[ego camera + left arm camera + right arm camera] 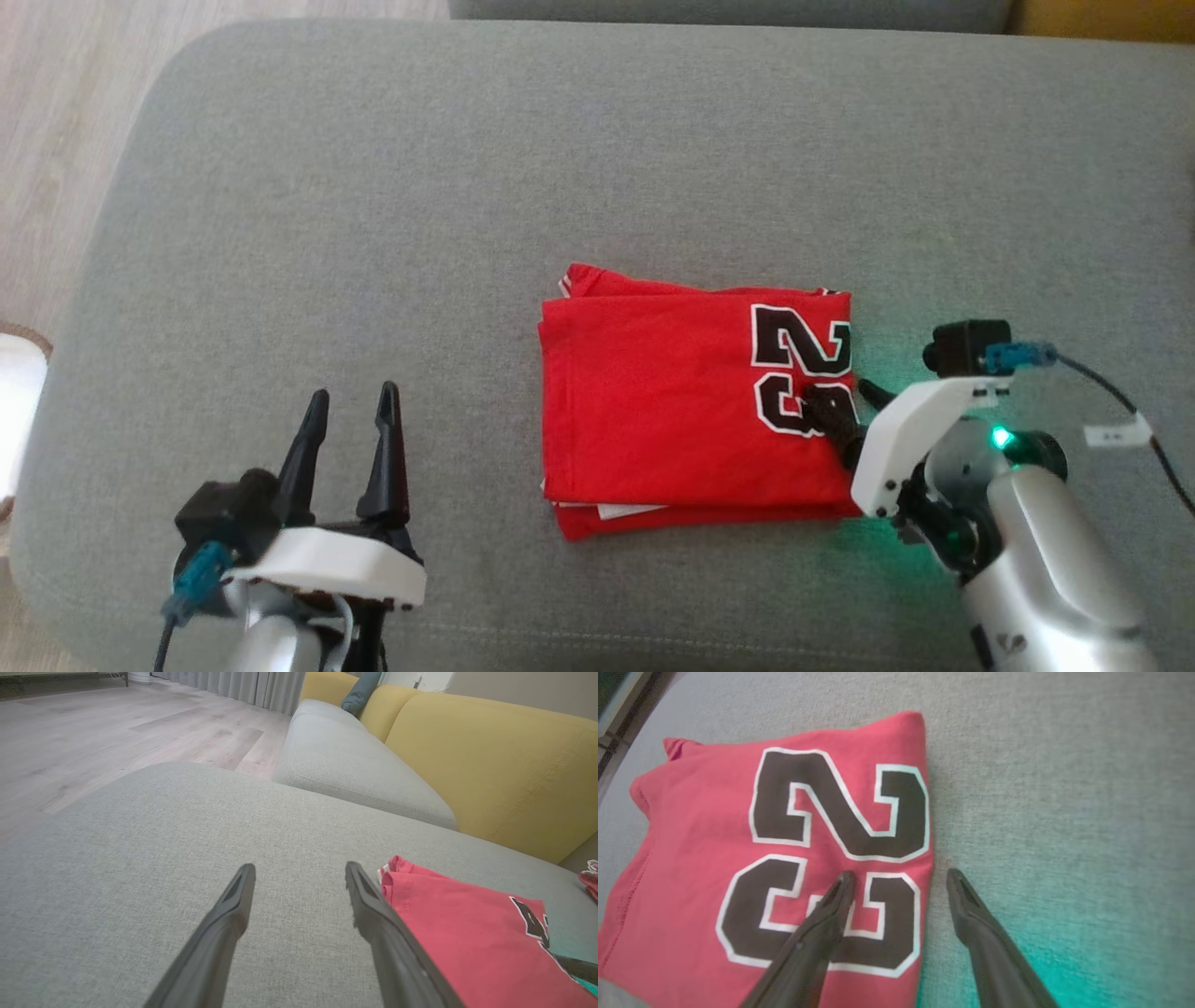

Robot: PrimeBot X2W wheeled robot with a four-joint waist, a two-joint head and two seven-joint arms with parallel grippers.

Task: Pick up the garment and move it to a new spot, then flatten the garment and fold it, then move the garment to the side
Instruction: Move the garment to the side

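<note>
- On the grey cushion (373, 233) in front of us lies the garment (672, 411), a red jersey folded into a neat rectangle, a little right of the middle in our head view.
- A black number with white outline sits along its right edge, and a strip of white trim peeks out from under the near edge.
- Our right fingers (829, 415) stand wide apart and have hold of nothing.
- They straddle the garment's right edge: one finger is over the printed number, the other over bare cushion just beside the cloth.
- From the right wrist view we see the same thing, with one of the right fingers (821, 933) across the lower digit of the garment (700, 849); we cannot tell whether its tip touches the cloth.
- A green light (1002, 437) glows on our right wrist and tints the cushion beside it.
- Our left fingers (385, 457) are also spread wide and empty, pointing away from us at the lower left, apart from the garment.
- Along the left fingers (227, 924) we see the cushion, with the garment (458, 942) to their right.
- Beyond it in that view are a yellow sofa back (490, 765), a second grey seat (345, 765), a wooden floor (93, 732) and grey curtains (261, 688).
</note>
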